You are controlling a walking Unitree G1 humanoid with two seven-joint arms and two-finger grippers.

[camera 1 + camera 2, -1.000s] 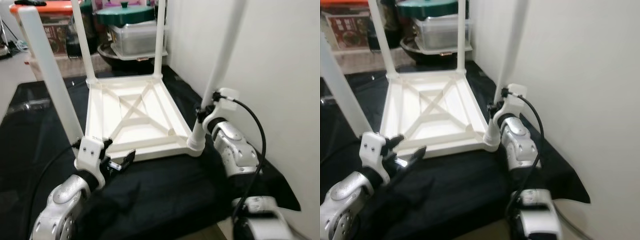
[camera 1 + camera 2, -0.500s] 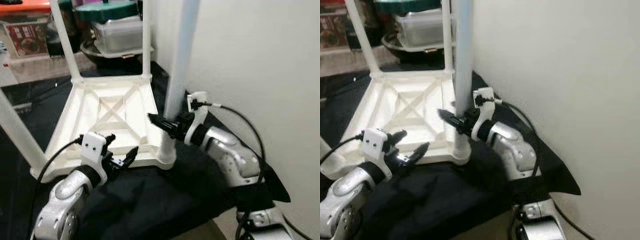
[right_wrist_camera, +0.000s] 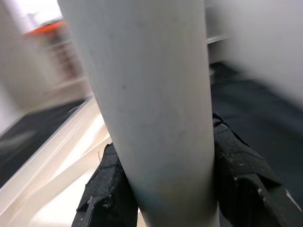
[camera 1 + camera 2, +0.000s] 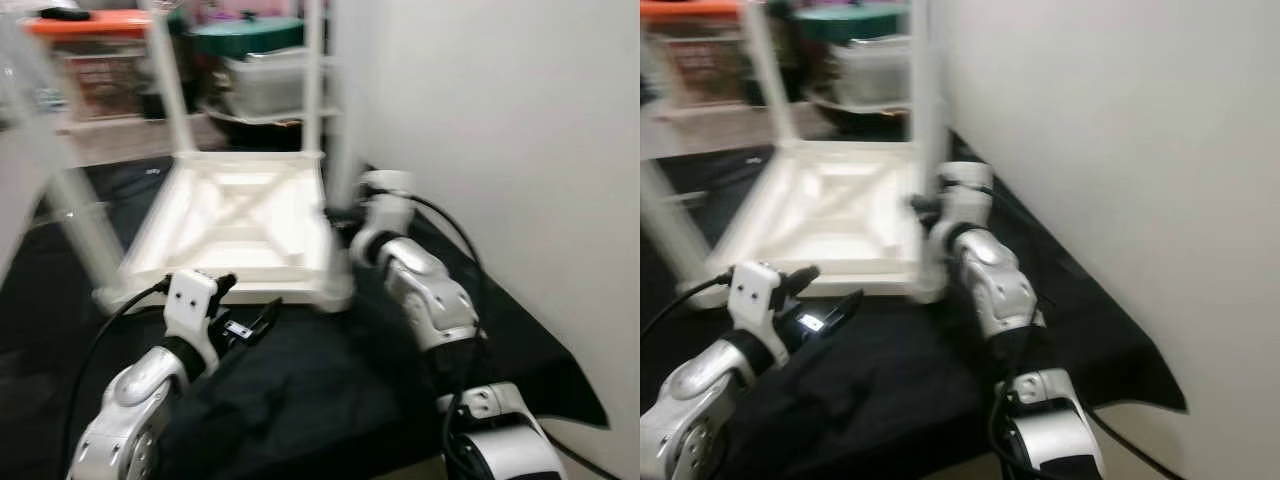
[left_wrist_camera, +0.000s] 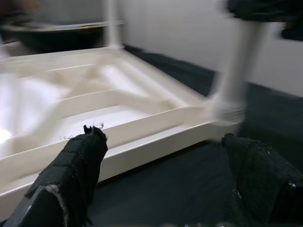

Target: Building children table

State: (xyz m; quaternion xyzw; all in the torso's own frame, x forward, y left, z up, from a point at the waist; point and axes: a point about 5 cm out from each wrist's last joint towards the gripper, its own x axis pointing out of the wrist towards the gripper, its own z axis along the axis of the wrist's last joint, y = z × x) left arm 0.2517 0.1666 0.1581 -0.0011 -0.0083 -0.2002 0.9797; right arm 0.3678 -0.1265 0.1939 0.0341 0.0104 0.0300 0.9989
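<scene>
White plastic upturned children's table (image 4: 235, 225) looks light and stiff; right end effector (image 3: 161, 189) clamps its near-right leg (image 3: 151, 104), left end effector (image 5: 161, 184) gapes empty.

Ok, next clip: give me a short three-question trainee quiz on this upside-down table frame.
1. True or false: the right gripper is shut on a white table leg.
2. The left gripper is: A open, near the table frame's edge; B shut on a leg; C holding a lid.
3. Fill in: the table frame lies on a ____ cloth.

Key: 1 true; 2 A; 3 black.
</scene>
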